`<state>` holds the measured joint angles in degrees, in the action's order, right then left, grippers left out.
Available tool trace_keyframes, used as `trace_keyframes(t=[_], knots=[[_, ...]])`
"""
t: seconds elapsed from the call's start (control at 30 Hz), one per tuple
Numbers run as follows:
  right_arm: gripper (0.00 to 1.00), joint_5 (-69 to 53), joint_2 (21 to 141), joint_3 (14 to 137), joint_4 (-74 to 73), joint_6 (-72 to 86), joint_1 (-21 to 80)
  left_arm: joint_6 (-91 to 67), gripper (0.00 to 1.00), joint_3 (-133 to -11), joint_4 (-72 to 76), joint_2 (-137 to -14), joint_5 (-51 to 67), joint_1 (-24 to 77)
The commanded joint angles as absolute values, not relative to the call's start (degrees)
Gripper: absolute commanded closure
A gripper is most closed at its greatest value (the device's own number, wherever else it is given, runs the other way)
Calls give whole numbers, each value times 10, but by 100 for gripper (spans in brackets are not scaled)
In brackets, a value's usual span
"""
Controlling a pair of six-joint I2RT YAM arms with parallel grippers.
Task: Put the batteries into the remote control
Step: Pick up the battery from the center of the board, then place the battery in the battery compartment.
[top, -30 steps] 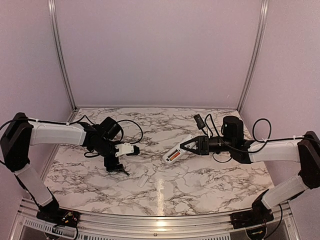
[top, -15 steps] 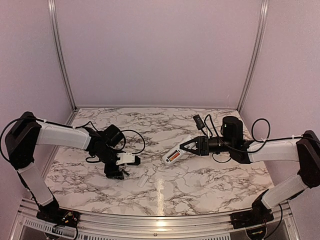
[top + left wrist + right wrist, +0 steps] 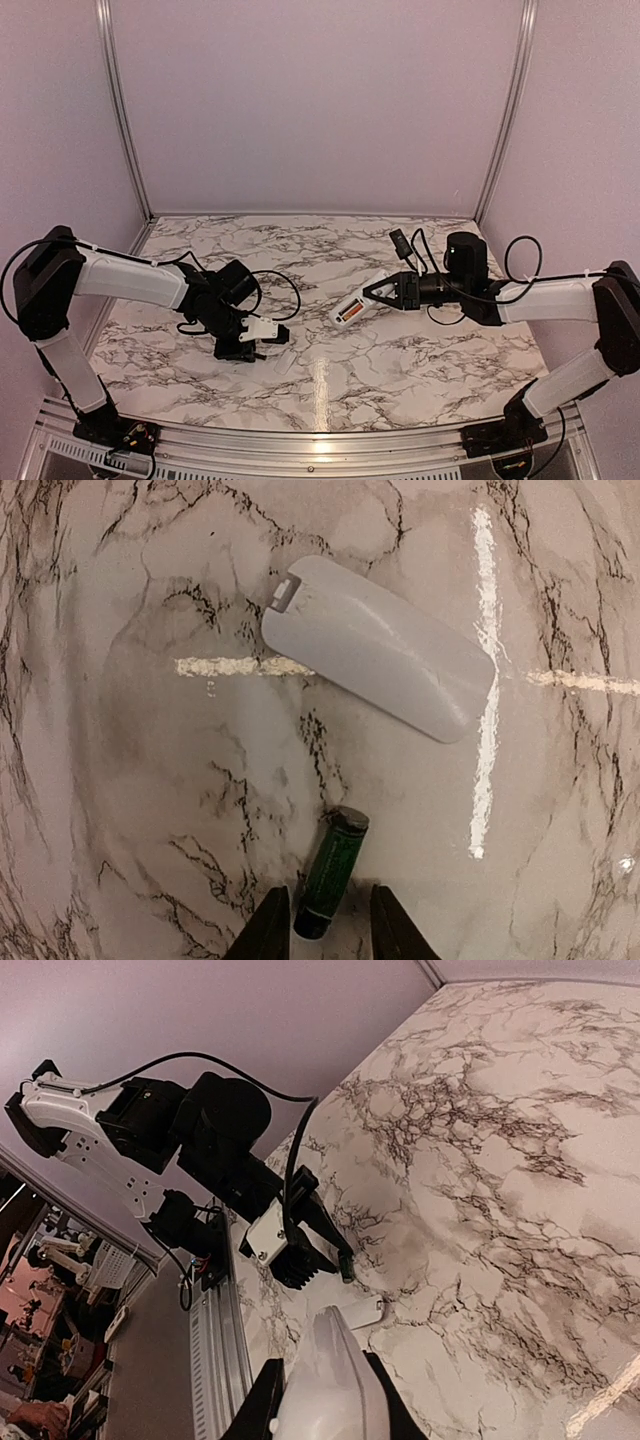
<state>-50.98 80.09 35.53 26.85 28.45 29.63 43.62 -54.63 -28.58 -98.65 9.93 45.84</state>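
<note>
A dark green battery (image 3: 333,870) lies on the marble between the tips of my left gripper (image 3: 330,935). The jaws stand narrowly on either side of its near end, with a slim gap still showing on the right. That gripper (image 3: 266,347) sits low over the table at the front left. My right gripper (image 3: 378,294) is shut on the white remote control (image 3: 352,308) and holds it in the air at mid-table, tilted down to the left. An orange-red battery (image 3: 346,314) shows in the remote's open back. In the right wrist view the remote (image 3: 325,1385) fills the space between the fingers.
The flat white cover plate (image 3: 380,645) lies on the marble just beyond the green battery and beside the left gripper (image 3: 300,1245). It also shows as a cover plate (image 3: 366,1312) just ahead of the remote's tip. A metal rail (image 3: 300,440) runs along the table's near edge.
My left gripper has moved right and down to the table by the cover plate, and its jaws have narrowed around the green battery. The right arm and remote have barely moved.
</note>
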Motion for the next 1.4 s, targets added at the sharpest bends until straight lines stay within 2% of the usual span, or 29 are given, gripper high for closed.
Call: trace_keyframes(t=[0.0, 0.2, 0.37, 0.53, 0.87, 1.37], knots=[[100, -519, 808, 379, 259, 276, 289, 416, 76, -537, -308, -1001, 87, 461], [100, -508, 819, 378, 245, 278, 288, 381, 86, -558, -305, -995, 94, 477], [100, -500, 838, 370, 258, 300, 288, 314, 100, -575, -284, -970, 91, 506], [100, -505, 872, 372, 289, 336, 288, 235, 100, -594, -258, -951, 81, 519], [100, -472, 909, 394, 306, 408, 318, 21, 100, -738, -302, -954, 99, 553], [100, -450, 950, 385, 389, 499, 346, -40, 100, -794, -328, -1017, 142, 581]])
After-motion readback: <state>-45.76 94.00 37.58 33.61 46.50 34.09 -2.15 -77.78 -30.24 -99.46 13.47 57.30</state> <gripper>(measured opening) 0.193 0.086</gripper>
